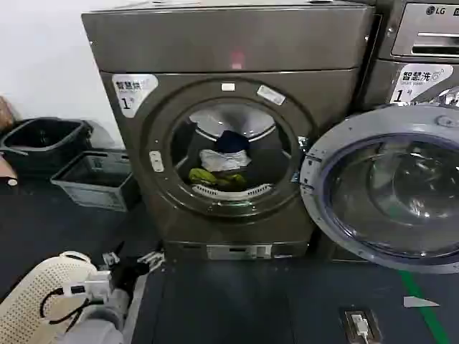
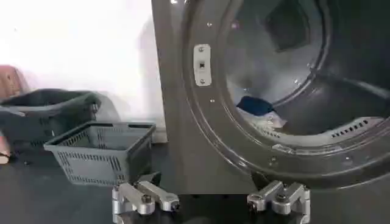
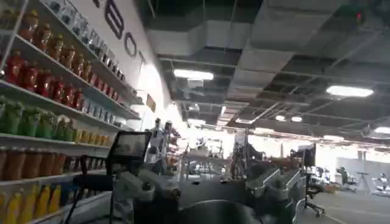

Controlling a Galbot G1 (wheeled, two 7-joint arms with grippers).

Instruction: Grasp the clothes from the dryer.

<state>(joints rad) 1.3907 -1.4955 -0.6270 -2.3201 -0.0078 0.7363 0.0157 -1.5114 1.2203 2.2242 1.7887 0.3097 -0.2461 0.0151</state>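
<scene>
The dryer (image 1: 229, 50) stands straight ahead, its round door (image 1: 391, 190) swung open to the right. Inside the steel drum lie the clothes: a dark blue piece (image 1: 233, 141) at the back, a white one (image 1: 224, 159) in the middle and a yellow-green one (image 1: 214, 177) by the rim. My left gripper (image 1: 133, 265) hovers low over the floor, left of and below the porthole, well short of it. In the left wrist view this gripper (image 2: 210, 204) is open and empty, facing the drum with the blue piece (image 2: 255, 105). My right gripper (image 3: 207, 195) is open, pointing at the room.
A grey slatted basket (image 1: 97, 179) and a dark bin (image 1: 43, 140) sit on the floor left of the dryer. A white laundry basket (image 1: 36, 297) is beside my left arm. The LG machine (image 1: 423, 43) stands at the right. Green tape (image 1: 423, 304) marks the dark floor.
</scene>
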